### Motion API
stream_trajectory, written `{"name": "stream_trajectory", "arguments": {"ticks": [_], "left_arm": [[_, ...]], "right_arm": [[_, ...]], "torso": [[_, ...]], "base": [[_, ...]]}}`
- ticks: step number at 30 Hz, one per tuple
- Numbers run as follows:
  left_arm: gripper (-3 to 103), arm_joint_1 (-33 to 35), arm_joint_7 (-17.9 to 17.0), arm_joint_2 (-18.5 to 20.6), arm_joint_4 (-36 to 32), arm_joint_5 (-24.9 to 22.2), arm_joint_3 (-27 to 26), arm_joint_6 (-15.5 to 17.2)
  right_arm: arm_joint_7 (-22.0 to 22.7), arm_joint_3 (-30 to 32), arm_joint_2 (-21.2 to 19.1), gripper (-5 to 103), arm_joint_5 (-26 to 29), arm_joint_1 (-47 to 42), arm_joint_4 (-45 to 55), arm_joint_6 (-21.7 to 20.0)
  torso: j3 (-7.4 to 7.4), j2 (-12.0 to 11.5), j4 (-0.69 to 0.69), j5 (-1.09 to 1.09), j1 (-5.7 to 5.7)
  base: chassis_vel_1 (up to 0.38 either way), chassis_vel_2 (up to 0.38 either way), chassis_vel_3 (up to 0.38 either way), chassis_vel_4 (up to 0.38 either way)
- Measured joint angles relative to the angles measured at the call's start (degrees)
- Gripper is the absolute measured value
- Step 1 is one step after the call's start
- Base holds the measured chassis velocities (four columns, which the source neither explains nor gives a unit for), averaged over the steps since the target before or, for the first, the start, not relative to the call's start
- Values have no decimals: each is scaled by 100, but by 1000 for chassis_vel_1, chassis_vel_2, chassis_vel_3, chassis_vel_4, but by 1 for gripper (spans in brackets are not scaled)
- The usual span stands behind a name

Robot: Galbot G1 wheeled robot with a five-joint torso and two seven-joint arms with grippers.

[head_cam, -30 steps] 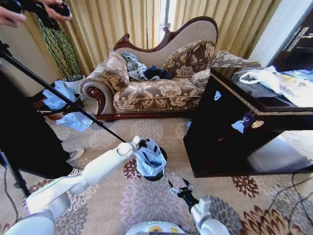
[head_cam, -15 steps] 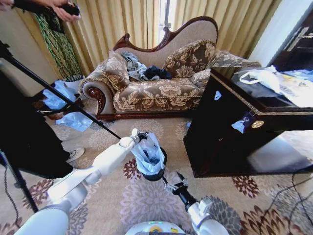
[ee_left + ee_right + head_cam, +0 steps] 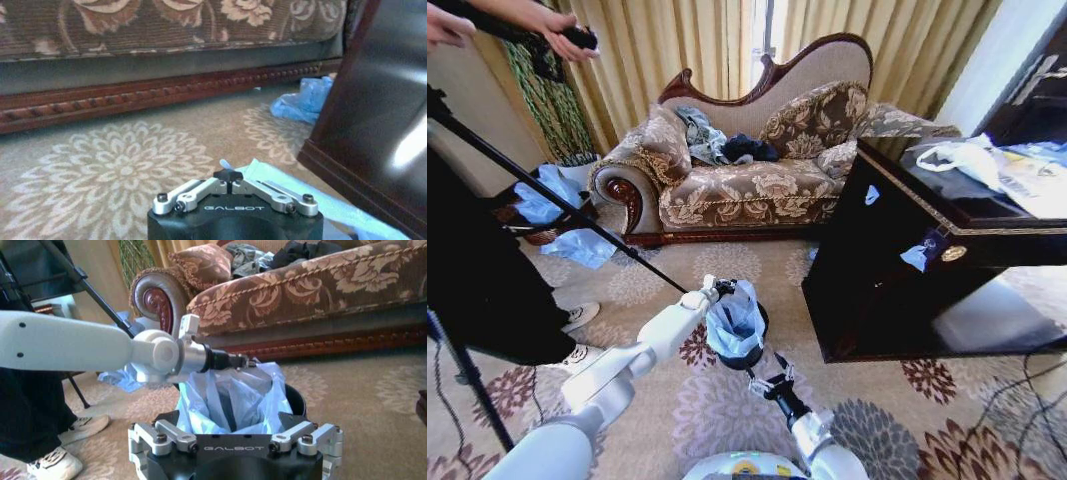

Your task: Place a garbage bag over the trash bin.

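Observation:
The black trash bin (image 3: 749,358) stands on the patterned carpet in front of the sofa. The pale blue garbage bag (image 3: 735,320) sits in its mouth, bunched and sticking up above the rim. My left gripper (image 3: 724,290) is at the bag's far upper edge and is shut on it. In the left wrist view its fingertips (image 3: 228,176) meet over the blue film (image 3: 300,192). My right gripper (image 3: 764,381) hovers open just short of the bin's near side. From the right wrist view the bag (image 3: 230,400) fills the bin (image 3: 297,401), with the left gripper (image 3: 248,363) pinching its top.
A dark wooden cabinet (image 3: 897,270) stands close on the right of the bin. The sofa (image 3: 747,180) is behind it. A tripod leg (image 3: 557,205) slants in from the left, near a person's shoes (image 3: 579,316). Blue plastic sheets (image 3: 577,247) lie on the floor at left.
My right gripper has moved forward, close to the bin's near side. The left arm has shifted slightly, still holding the bag's upper edge.

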Motion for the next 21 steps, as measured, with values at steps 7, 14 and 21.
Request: {"name": "stream_trajectory", "arguments": {"ticks": [7,14,21], "left_arm": [[2,-15,-305,142,-417,-621,-11,549],[28,-55,-733,335,-1049,-1312,0,2201],[56,-46,-1433,365,-1491,-2213,-313,3093]], "right_arm": [[18,-83,35,99,-44,22,-9,-17],[18,-76,115,100,-103,54,-68,-4],[9,-33,118,100,-164,-137,-108,72]], "torso": [[0,0,1,2,0],[-1,0,1,1,0],[-1,0,0,0,0]], "base": [[0,0,0,0],[0,0,0,0],[0,0,0,0]]}}
